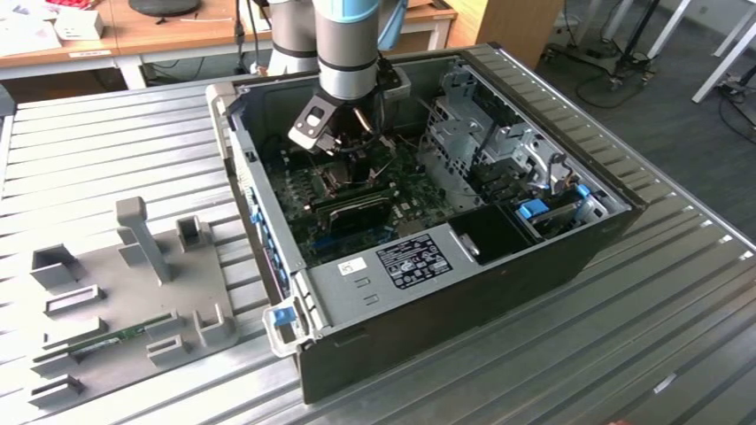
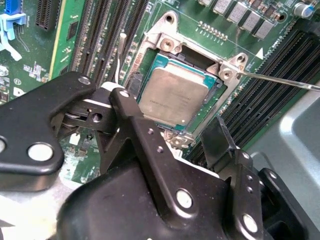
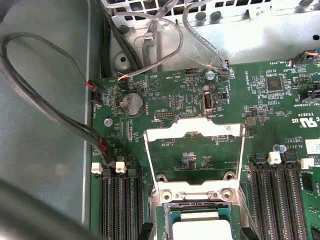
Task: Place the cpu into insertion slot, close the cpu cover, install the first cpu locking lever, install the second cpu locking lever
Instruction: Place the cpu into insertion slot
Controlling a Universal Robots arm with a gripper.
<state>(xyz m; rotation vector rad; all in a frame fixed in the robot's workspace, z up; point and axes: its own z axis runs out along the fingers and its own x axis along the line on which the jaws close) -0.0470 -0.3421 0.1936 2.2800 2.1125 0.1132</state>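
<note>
Exterior view: the arm reaches down into the open computer case (image 1: 555, 257), putting the gripper (image 1: 343, 142) low over the green motherboard (image 1: 354, 208), likely so that it can work at the socket. Drive cages and the case walls crowd in around it. A grey fixture plate (image 1: 142, 292) lies well away from the gripper, outside the case on the ribbed table (image 1: 661, 336).

Second wrist view: the gripper (image 2: 169, 109) has its black fingers (image 2: 120, 97) spread and holds nothing. The cpu (image 2: 172, 95) lies flat and square in the insertion slot (image 2: 155, 40), just beyond the fingertips, so it looks already seated. One thin locking lever (image 2: 280, 80) juts out past the far finger, unlatched. Long black memory slots (image 2: 100, 40) flank the socket on both sides.

First wrist view: beyond the cpu (image 3: 200, 230), the cpu cover (image 3: 195, 131) is swung back on its hinge, its window showing bare board, which leaves the socket open from above. Black cables (image 3: 45, 100) and a coin battery (image 3: 131, 103) sit farther off.
</note>
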